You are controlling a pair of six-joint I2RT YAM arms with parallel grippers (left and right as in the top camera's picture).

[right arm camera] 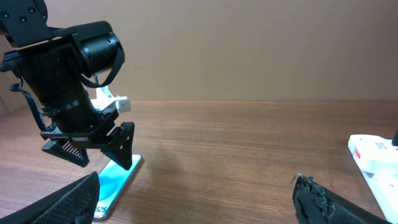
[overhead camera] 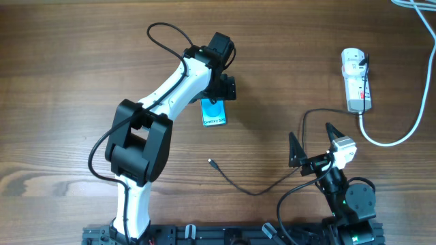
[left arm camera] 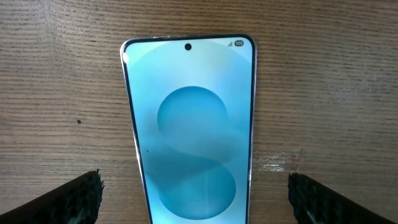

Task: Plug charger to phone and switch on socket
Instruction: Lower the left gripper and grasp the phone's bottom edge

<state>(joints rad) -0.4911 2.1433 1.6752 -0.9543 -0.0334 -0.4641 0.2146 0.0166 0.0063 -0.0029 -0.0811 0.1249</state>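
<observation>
Fingers of the left gripper (left arm camera: 196, 202) hang wide apart and empty, straddling the phone (overhead camera: 214, 114).

Lying flat and screen up on the table (overhead camera: 61, 61), the phone has its long axis running away from the robot, so the spread fingers bracket its narrow width. The charger (overhead camera: 253, 193) is not yet plugged in. Its metal tip (overhead camera: 211, 162) rests near the phone's near end, on the robot's side. From there the cable curls right, past the right gripper (overhead camera: 313, 141), whose fingers are also parted and empty, towards the socket (overhead camera: 355, 80). The left arm is nearer the phone, and the right looks better placed for the cable.
</observation>
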